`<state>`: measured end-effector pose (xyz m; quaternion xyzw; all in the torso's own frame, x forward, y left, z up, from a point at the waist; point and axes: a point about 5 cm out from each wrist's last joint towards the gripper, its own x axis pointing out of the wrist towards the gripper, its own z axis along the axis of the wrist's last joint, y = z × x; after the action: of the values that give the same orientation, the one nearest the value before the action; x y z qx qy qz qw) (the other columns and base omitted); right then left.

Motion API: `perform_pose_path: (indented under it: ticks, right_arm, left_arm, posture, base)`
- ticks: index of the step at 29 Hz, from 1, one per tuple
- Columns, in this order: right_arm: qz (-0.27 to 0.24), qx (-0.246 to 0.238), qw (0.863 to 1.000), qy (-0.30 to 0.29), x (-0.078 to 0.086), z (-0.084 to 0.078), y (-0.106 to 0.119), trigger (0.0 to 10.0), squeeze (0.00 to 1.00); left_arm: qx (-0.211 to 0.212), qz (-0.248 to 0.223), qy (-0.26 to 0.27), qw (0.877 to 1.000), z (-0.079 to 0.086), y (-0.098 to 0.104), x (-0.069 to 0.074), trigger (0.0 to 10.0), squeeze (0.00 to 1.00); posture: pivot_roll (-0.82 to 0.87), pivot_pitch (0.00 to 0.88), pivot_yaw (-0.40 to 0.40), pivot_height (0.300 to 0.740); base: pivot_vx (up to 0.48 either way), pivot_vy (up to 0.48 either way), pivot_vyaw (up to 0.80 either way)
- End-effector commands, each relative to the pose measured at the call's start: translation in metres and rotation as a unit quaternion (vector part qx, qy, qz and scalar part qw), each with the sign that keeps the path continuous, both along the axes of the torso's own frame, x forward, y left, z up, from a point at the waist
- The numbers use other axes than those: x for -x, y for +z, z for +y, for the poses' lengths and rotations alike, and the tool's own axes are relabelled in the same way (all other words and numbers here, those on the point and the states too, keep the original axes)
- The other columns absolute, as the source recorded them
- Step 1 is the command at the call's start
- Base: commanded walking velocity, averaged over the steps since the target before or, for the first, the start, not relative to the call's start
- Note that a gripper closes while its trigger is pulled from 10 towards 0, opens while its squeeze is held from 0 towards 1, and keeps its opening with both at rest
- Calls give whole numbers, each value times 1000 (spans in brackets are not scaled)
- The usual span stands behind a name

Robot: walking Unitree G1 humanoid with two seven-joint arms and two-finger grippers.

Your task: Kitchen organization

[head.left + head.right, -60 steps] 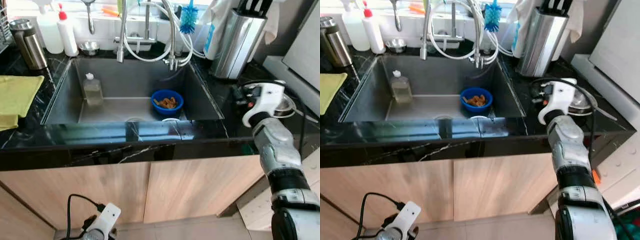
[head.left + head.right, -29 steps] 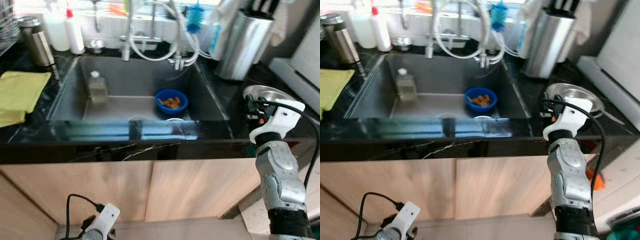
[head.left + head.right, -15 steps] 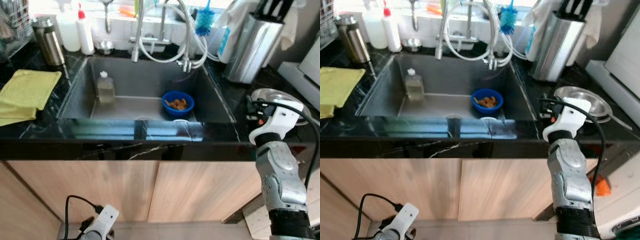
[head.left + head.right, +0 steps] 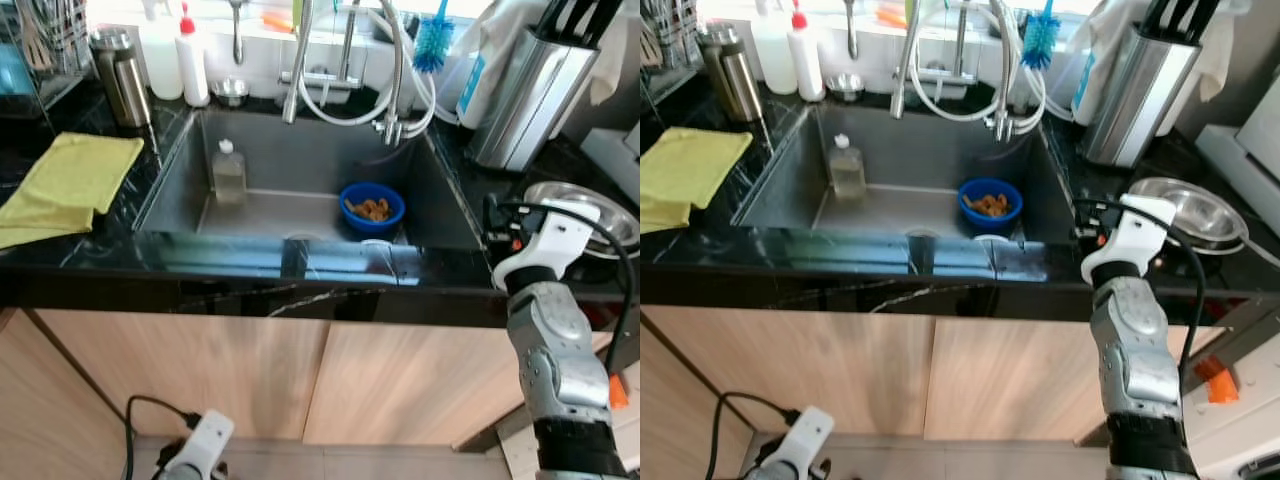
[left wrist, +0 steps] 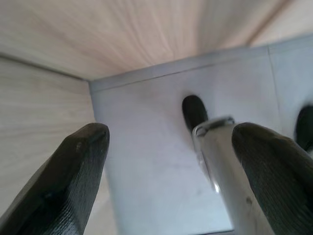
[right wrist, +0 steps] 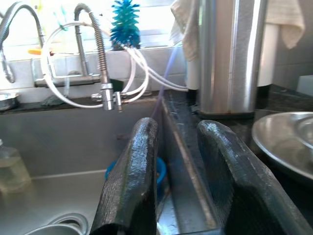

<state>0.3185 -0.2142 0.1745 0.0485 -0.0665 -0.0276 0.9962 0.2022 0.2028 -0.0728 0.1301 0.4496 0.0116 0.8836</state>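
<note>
The thing I think I should tidy is the blue bowl [image 4: 990, 205], which sits in the sink [image 4: 790, 170] with some orange-brown bits of food inside it. That is my guess, because the task only says to tidy the kitchen. The bowl is small and round, with a smooth rim, and it stands upright on the sink floor near the sink's right wall. My right gripper [image 6: 176, 196] is up at the counter's right side, just past that wall, and the bowl lies ahead of it and lower down, to its left. Its two black fingers [image 6: 132, 186] have only a small gap between them and hold nothing. To do this step well, I should spread the fingers wider, lift over the sink edge, then come down slowly so one finger goes inside the rim and one goes outside. I must keep the bowl level or the food will spill. The hoses of the tap [image 4: 950, 70] hang close above, so I should stay low and not bump them. A clear soap bottle [image 4: 846, 168] stands further left in the sink. A shiny metal dish [image 4: 1190, 205] rests on the counter just right of the gripper. My left gripper [image 5: 166, 171] hangs down by the wooden cupboard, fingers wide apart, holding nothing.
</note>
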Motion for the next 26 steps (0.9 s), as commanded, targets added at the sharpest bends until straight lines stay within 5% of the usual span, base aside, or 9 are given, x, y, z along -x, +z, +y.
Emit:
perform_pose_path:
  ticks: [1, 14, 26]
  right_arm:
    - [-9, 5, 1000, -6, 2, -4, 7, 10000, 0]
    - [-7, 8, 1000, -7, 2, -5, 7, 10000, 0]
    - [-13, 1, 1000, -5, 2, -3, 7, 10000, 0]
  left_arm:
    - [5, -9, 9, 1000, 2, 5, -8, 10000, 0]
    - [10, -21, -22, 999, -8, 9, -19, 10000, 0]
    - [-1, -20, -25, 999, -7, 10, -19, 10000, 0]
  posture:
    - [124, 48, -108, 740]
    - [123, 49, -109, 740]
    - [125, 40, -106, 740]
  base:
    - [0, 0, 0]
    - [0, 0, 0]
    - [20, -274, 325]
